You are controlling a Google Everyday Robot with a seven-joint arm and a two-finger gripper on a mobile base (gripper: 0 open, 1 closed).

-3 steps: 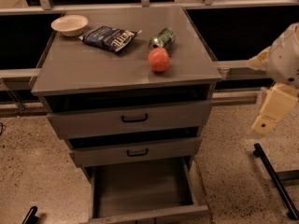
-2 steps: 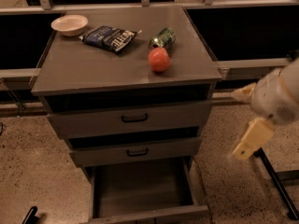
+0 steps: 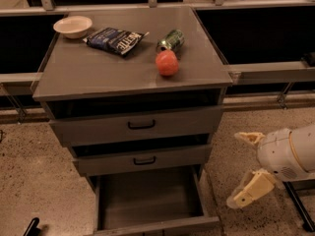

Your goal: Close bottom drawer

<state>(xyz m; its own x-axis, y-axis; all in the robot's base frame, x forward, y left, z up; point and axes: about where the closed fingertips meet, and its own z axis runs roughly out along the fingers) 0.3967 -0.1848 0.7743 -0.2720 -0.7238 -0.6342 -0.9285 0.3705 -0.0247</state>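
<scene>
Since the frame before, the claw (image 3: 235, 169) has dropped lower and drawn in toward the cabinet's right flank; nothing else has shifted.

1. Cabinet (image 3: 98, 68): grey, three drawers, to the left of the claw and rising well above it. The claw does not touch it.
2. Bottom drawer (image 3: 147, 200): pulled well out, its deep box bare inside, its flat front at the lower edge of the view. It lies left of the claw and slightly below it, near but apart.
3. Top drawer (image 3: 98, 129): pushed in, black handle at centre, up and left of the claw.
4. Middle drawer (image 3: 108, 163): pushed in, black handle, left of the claw at about its height.
5. Arm (image 3: 288, 154): white and rounded, coming in from the right edge behind the claw.
6. Claw: we note two cream fingers (image 3: 250, 138) spread wide, one above the other, with nothing between them, over the speckled floor (image 3: 39, 171).
7. Chip bag (image 3: 114, 39): dark, flat on the cabinet top, far up and left of the claw.
8. Bowl (image 3: 73, 26): pale, at the far left corner of the top, farthest from the claw.
9. Can (image 3: 171, 40): green, on its side, just behind the apple.
10. Apple (image 3: 167, 63): red, the item on top nearest the claw.
</scene>
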